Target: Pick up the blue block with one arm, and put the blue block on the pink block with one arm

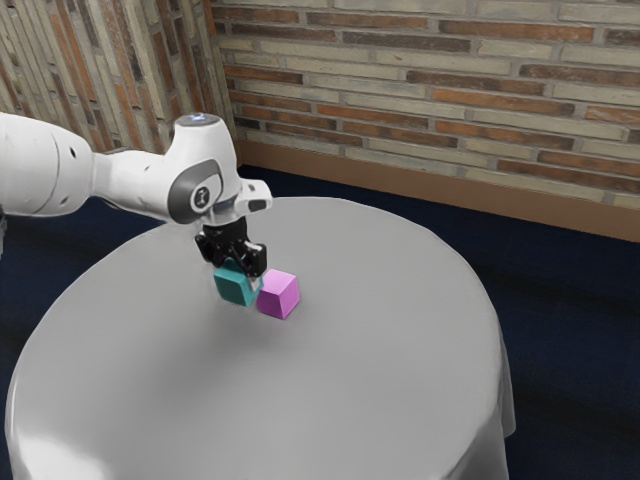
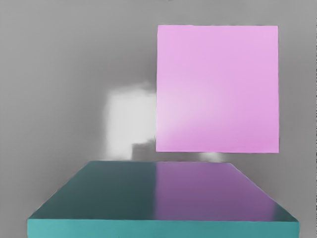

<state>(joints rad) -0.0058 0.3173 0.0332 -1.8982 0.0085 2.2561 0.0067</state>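
The teal-blue cube, beside the pink cube on the grey counter, is clasped across opposite flat sides by the fingers; it is judged light, rigid and slightly slippery.

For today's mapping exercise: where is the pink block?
Exterior view: the pink block sits on the grey table, just right of the teal block under the gripper.

A round table draped in a plain grey cloth carries the things; the cloth hangs over the rim in soft folds at the exterior view's right. The pink block sits flat on the cloth near the table's middle. Just beside it, toward the exterior view's left, is the teal-toned blue block; whether it rests on the cloth or hangs just clear of it cannot be told.
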